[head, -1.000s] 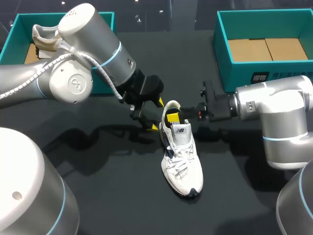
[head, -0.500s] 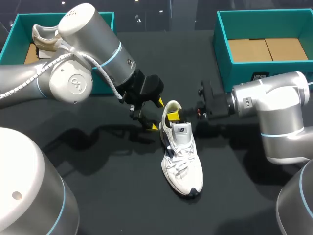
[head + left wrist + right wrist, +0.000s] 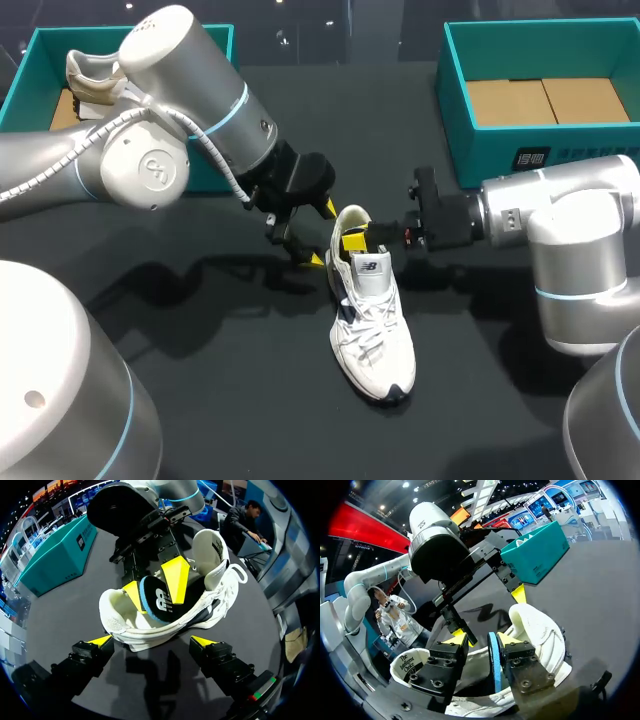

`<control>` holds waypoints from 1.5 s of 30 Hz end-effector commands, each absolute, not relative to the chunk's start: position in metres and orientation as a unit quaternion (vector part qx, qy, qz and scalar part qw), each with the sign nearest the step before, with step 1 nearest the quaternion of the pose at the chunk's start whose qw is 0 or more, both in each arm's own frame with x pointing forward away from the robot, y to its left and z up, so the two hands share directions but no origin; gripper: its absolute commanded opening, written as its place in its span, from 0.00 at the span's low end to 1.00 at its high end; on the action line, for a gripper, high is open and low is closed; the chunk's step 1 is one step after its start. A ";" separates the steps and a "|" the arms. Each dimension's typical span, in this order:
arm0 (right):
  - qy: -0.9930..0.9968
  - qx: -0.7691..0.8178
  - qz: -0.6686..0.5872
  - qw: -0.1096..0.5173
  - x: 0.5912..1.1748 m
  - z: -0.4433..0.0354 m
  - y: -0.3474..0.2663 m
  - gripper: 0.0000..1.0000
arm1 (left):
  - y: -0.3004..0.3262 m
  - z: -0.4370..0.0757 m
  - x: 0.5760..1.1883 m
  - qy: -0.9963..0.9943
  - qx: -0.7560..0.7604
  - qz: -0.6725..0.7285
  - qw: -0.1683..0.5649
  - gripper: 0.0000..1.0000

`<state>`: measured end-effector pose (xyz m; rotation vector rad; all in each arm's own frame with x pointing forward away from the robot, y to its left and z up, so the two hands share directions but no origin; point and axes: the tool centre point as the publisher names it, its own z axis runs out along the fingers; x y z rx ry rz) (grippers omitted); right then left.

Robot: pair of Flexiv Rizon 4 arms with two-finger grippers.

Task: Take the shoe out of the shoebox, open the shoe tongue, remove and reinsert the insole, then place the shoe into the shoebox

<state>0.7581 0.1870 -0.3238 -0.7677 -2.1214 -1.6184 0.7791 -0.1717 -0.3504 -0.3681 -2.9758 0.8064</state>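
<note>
One white laced shoe [image 3: 372, 335], blue-edged insole [image 3: 156, 600] upright inside

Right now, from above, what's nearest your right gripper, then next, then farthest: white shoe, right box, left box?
From the right gripper:
1. White shoe, right at it.
2. Right box, at the table's right.
3. Left box, far across at the left.

A white shoe [image 3: 150, 632] lies on the dark table [image 3: 65, 620]. The left gripper [image 3: 151, 642] sits wide open, both yellow tips just left of the heel. The right gripper [image 3: 154, 587] reaches into the shoe and pinches the blue insole [image 3: 157, 602]
</note>
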 end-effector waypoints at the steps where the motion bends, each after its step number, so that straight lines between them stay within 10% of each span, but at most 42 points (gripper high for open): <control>1: -0.760 -0.272 -0.563 0.179 0.759 -0.313 0.184 0.42 | -0.161 -0.340 0.778 -0.956 -0.126 0.265 0.023 1.00; 45: -0.806 -0.466 -0.330 0.157 0.788 -0.278 0.052 0.36 | -0.033 -0.249 0.805 -0.944 -0.277 0.167 0.067 1.00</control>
